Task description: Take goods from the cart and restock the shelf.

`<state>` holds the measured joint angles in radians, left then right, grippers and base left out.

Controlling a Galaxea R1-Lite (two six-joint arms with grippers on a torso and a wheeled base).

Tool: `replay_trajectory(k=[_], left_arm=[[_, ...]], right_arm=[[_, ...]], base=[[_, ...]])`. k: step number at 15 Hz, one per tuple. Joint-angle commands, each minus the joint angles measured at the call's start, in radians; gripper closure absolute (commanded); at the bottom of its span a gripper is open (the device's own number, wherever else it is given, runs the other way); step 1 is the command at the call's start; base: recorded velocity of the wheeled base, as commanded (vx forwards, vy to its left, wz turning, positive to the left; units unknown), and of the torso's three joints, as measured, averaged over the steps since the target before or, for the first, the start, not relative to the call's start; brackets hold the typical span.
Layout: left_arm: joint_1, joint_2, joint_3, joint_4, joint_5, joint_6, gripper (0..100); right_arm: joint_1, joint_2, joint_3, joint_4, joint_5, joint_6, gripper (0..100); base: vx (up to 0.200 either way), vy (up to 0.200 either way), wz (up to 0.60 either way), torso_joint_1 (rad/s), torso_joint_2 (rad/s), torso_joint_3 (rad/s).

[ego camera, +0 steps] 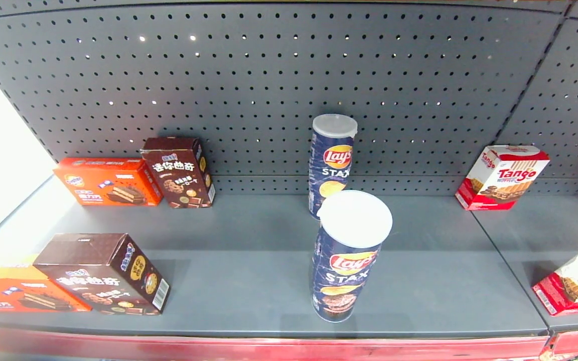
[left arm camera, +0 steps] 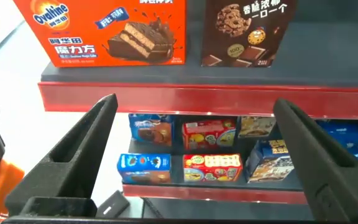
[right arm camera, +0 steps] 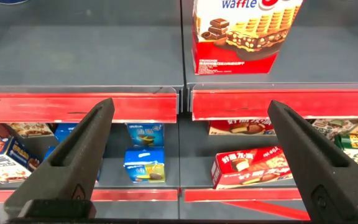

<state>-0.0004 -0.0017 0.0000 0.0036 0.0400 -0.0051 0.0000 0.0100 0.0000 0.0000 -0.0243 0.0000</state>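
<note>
Grey shelf (ego camera: 249, 240), front chip can (ego camera: 346, 265), rear chip can (ego camera: 331, 160), left claw (left arm camera: 195, 99) agape, right claw (right arm camera: 190, 102) agape

Base of rear chip can (ego camera: 331, 155) hidden behind front can (ego camera: 345, 265); front wafer box (ego camera: 577, 283) cut by right edge.

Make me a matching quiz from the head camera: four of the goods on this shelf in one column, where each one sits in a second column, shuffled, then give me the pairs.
Things:
1. front can
2. rear brown box
3. rear wafer box
4. front orange box

Places:
A. front left corner
B. back row, right side
C. middle, near the front edge
D. back row, left side

Pairs: 1-C, 2-D, 3-B, 4-A
</note>
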Motion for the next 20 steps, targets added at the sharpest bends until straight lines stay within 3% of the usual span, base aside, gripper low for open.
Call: replay_trajectory(k=[1, 17, 20], left_arm=[[0.0, 0.003, 0.0, -0.001, 0.0, 0.001, 0], [-0.001, 0.003, 0.0, -0.001, -0.008, 0.002, 0], [0.0, 0.002, 0.0, -0.001, 0.034, 0.002, 0]], right_arm=[[0.0, 0.002, 0.0, 0.0, 0.0, 0.0, 0], [0.0, 0.002, 0.0, 0.0, 0.0, -0.002, 0], [0.0, 0.002, 0.0, 0.0, 0.0, 0.0, 0]], base=[[0.0, 0.0, 0.0, 0.0, 0.0, 0.0], [0.0, 0.0, 0.0, 0.0, 0.0, 0.0], [0.0, 0.0, 0.0, 0.0, 0.0, 0.0]])
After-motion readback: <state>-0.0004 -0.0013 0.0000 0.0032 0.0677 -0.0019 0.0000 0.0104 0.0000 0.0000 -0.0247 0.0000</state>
